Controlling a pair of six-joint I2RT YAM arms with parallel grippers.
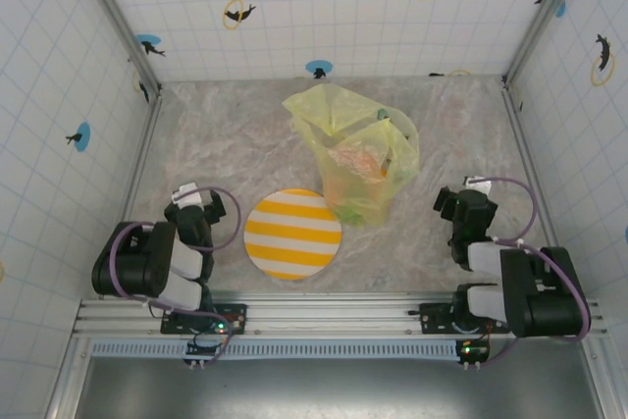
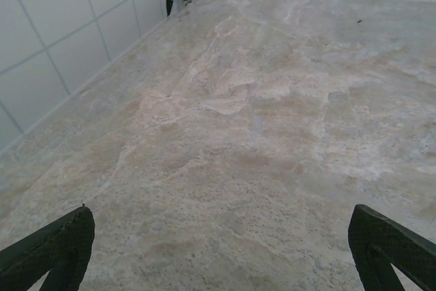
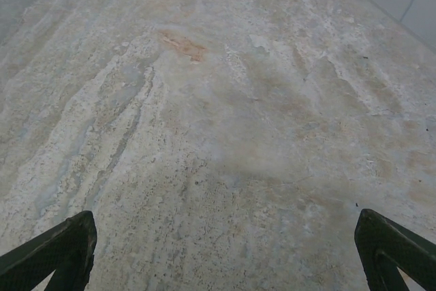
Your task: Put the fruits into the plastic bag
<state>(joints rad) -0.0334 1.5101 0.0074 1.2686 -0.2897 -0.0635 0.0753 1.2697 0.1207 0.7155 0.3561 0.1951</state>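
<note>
Top external: fruits [image 1: 355, 166] look all inside plastic bag [image 1: 339, 115], none on plate [image 1: 292, 234], so task prob. done; left gripper [image 1: 191, 205] & right gripper [image 1: 461, 205] both wide, holding nothing.

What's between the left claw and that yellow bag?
The striped plate sits between the left gripper and the bag, seen from the top camera.

Yellow-green translucent plastic bag [image 1: 353, 149]; yellow-and-white striped plate [image 1: 292, 234]; beige marbled table [image 1: 235, 144].
</note>
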